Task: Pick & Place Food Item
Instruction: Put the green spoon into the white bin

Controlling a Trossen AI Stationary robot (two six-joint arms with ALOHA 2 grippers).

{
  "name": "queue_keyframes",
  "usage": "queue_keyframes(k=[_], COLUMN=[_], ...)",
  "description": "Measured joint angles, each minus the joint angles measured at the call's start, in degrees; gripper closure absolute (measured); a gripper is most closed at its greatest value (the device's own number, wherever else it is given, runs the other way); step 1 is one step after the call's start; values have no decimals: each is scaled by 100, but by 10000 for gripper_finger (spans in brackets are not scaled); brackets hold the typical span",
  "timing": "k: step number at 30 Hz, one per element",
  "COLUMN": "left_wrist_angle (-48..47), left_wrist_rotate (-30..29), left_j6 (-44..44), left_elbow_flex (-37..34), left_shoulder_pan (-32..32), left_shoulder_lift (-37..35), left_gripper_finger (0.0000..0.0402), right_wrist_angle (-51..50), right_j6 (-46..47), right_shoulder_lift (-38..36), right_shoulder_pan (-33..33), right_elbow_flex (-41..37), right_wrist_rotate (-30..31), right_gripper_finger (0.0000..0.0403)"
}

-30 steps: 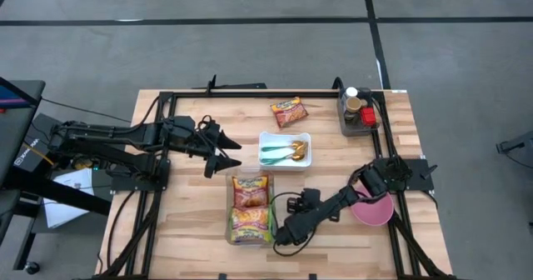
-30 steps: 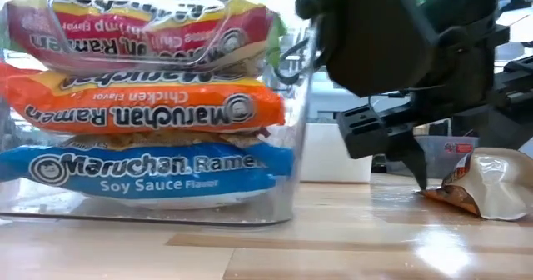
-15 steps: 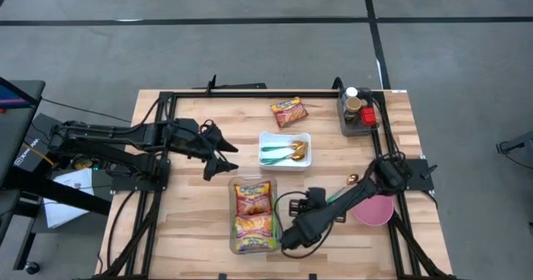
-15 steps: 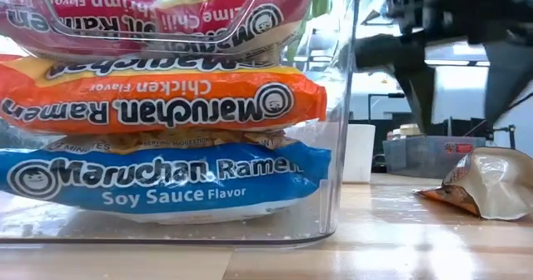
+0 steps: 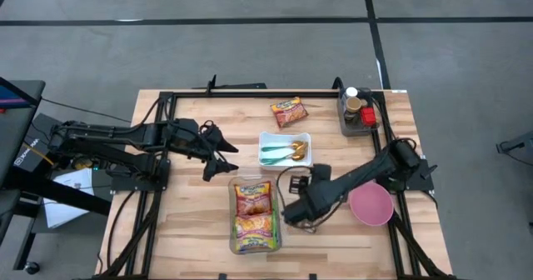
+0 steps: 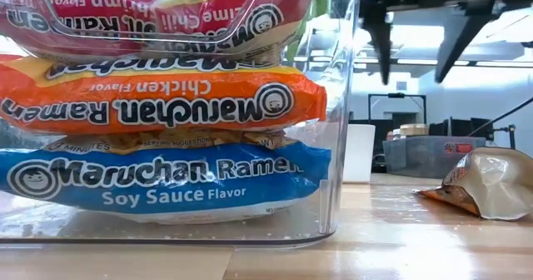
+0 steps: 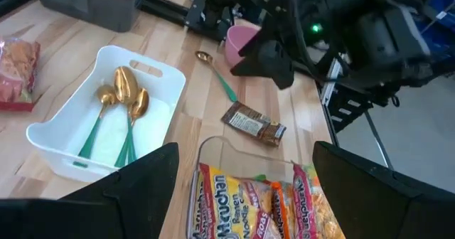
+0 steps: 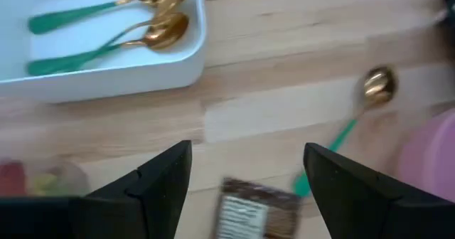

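Wooden table [image 5: 191,222]: right gripper [image 5: 293,217] open and empty, three o'clock of clear plastic ramen bin [image 5: 253,215]; left gripper [image 5: 223,161] open, empty.

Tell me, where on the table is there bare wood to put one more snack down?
Bare wood lies along the near edge of the table, left of the clear ramen bin, and along the far edge left of the orange snack packet. It is crowded between the white spoon tray, the pink bowl and the open right gripper.
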Motion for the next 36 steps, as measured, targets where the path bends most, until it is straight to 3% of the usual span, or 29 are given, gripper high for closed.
queue_keyframes(k=[5, 9, 17, 23, 31, 36], left_wrist_angle=[352, 656, 811, 765, 584, 581], left_wrist_rotate=[-2, -2, -6, -6, -6, -6], left_j6=[5, 240, 707, 947, 989, 871], left_elbow_flex=[0, 0, 0, 0, 0, 0], left_shoulder_pan=[0, 0, 0, 0, 0, 0], left_shoulder_lift=[0, 0, 0, 0, 0, 0], left_gripper_finger=[82, 82, 82, 82, 82, 82], right_wrist_angle=[-13, -15, -4, 128, 8, -2], right_j6=[-1143, -2585, -6760, -9634, -10704, -10686], right_shoulder_lift=[-748, -1337, -1919, -1667, -748, -298], right_shoulder_pan=[-367, -785, -1694, -1675, -1303, -1025], right_elbow_flex=[-520, -839, -1076, -1183, -1183, -1182], right_wrist_rotate=[-373, -863, -1512, -1713, -2065, -1989], right_gripper_finger=[138, 138, 138, 138, 138, 138])
